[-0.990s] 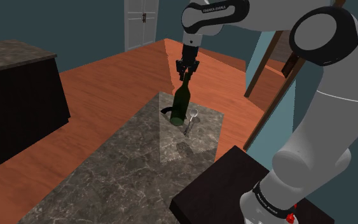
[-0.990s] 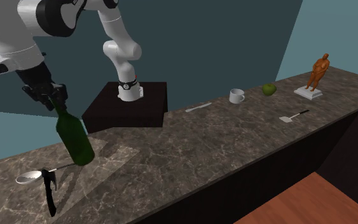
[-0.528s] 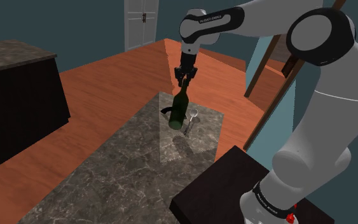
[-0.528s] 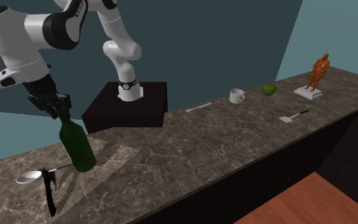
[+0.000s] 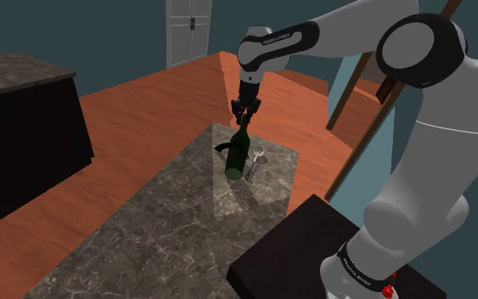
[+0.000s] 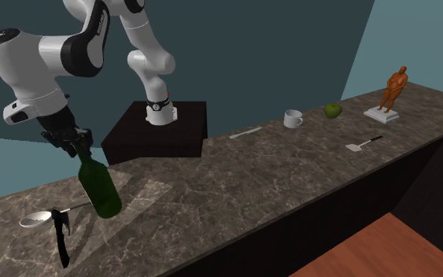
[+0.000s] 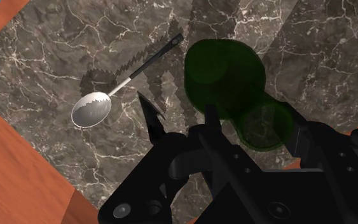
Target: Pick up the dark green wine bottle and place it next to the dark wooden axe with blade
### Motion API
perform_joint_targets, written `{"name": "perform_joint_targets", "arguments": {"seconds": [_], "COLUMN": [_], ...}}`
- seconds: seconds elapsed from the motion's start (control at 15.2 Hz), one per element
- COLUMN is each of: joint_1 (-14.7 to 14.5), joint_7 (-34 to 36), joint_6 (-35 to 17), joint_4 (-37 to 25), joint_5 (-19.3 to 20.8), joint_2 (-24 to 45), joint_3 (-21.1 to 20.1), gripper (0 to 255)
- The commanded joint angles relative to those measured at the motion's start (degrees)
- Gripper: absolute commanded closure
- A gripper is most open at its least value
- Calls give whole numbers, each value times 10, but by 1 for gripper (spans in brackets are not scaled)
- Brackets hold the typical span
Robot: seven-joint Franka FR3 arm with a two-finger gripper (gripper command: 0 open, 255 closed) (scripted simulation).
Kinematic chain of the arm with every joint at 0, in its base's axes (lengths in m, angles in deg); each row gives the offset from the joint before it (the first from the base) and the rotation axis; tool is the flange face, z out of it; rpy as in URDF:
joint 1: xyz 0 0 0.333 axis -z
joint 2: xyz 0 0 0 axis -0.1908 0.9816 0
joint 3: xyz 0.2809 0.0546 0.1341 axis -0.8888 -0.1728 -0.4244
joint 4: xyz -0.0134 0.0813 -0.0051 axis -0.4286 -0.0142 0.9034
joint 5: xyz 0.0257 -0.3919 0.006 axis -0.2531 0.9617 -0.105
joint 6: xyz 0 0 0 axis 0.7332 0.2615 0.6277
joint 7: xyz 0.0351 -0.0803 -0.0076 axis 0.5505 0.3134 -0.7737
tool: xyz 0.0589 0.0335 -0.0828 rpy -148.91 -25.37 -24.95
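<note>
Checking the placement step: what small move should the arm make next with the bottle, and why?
Probably lower it a little: the fingers clasp the dark green bottle by its neck, tilted, its base just above the counter, close beside the axe and spoon.

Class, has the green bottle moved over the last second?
Yes. The green bottle has sunk toward the countertop, ending lower beside the spoon.
</note>
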Motion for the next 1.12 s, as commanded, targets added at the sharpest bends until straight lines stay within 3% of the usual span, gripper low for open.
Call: {"name": "perform_joint_targets", "arguments": {"seconds": [0.0, 0.4, 0.46, 0.79, 1.06], "joint_1": [0, 0, 0, 0, 1], "joint_7": [0, 0, 0, 0, -2], "joint_6": [-4, -4, -4, -4, 65], "joint_4": [2, 2, 2, 2, -55], "joint_5": [0, 0, 0, 0, -3], "joint_2": [2, 2, 2, 2, -11], "joint_3": [0, 0, 0, 0, -1], "gripper": [255, 255, 0, 0, 0]}}
